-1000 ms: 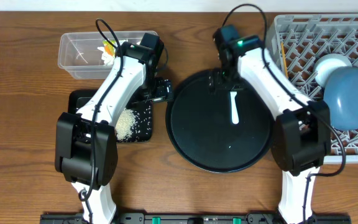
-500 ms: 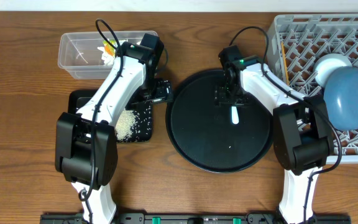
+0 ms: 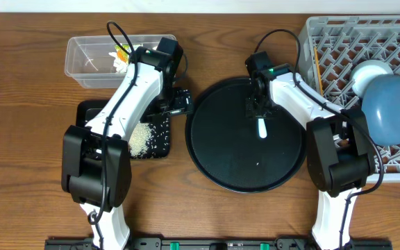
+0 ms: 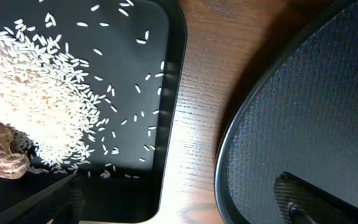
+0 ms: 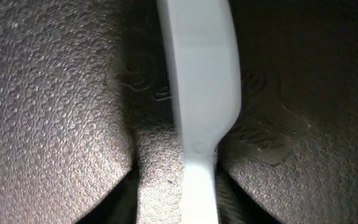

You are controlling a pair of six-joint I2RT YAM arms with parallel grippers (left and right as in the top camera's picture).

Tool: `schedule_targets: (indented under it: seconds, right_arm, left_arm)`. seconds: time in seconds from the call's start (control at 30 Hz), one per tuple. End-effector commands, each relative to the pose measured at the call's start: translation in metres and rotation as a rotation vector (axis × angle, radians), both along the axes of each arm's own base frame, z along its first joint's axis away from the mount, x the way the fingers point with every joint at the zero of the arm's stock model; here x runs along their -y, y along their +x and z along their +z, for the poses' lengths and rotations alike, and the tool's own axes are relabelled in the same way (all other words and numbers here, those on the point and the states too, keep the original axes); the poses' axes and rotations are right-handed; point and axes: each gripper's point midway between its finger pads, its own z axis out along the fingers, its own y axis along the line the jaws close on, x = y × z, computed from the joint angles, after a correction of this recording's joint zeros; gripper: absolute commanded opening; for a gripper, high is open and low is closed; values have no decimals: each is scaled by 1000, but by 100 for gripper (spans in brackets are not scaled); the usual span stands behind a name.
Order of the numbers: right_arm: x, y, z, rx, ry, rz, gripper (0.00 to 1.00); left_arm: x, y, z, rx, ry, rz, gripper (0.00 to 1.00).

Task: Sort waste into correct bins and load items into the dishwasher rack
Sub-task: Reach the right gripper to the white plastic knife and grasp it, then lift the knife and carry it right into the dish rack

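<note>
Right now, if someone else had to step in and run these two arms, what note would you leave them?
Grippers: left gripper is open and empty, between the shallow black tray and the round black tray. On the right gripper, jaws stand either side of the white utensil on the round tray; grip not confirmed.
Done: rice and brown lump in the shallow tray; wrapper and tissue in the clear tub; blue plate, white bowl and chopstick in the rack.
To do: utensil into the rack. Cups not in view.
</note>
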Motion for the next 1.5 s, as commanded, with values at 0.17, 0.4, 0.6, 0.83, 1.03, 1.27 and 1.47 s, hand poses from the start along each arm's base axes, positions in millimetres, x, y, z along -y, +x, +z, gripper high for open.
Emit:
schedule_targets:
  seconds: [0.17,0.4,0.6,0.83,1.03,1.27,1.47]
  right_arm:
    - [12,-9,-17,-42,-42,-4,7]
    - [11,-10,-15,-49,-39,-3,1]
    - [5,-7,-7,-54,12,-5,1]
    - [11,6,26,-59,13,-13,1]
    - [13,28,73,-15,50,34,1]
    - [46,62,140,108,64,42,1]
    - [111,84,179,207,56,-51,1]
  left_arm:
    - [-1,0,5,14,2,1,98]
    - [-1,1,5,18,1,1,98]
    - [-1,1,5,17,1,1,98]
    - [-1,1,5,18,1,2,98]
    - [-1,1,5,18,1,2,98]
    - [-1,1,5,18,1,1,98]
    - [0,2,5,25,-1,2,98]
